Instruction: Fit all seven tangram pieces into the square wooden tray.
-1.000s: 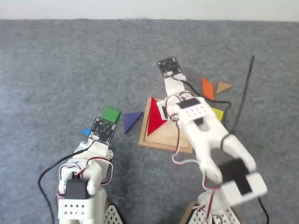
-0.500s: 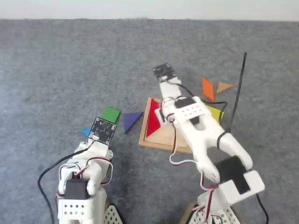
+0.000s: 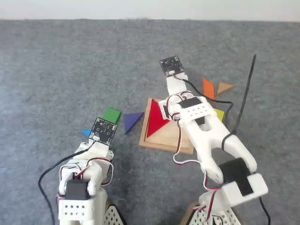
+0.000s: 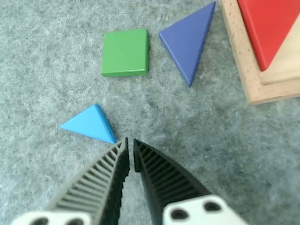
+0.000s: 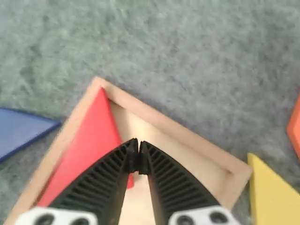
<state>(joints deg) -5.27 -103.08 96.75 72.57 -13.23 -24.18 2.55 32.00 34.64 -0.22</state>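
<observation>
Fingers (image 5: 112,176) closed, empty: right gripper (image 5: 138,152) over the red triangle (image 5: 89,140) in the tray (image 5: 187,137), left gripper (image 4: 130,143) just beside the small blue triangle (image 4: 89,125). Each triangle looks light, stiff, slick and flat, so pinch across two edges.

A grey, felt-like covering spreads over the whole worktop (image 3: 65,61), its nap mottled lighter and darker. Beyond the far edge runs a pale, plain strip of wall (image 3: 140,8). The light is even and the shadows soft.

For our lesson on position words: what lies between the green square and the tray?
The dark blue triangle lies between the green square and the tray, plain in the high view.
</observation>
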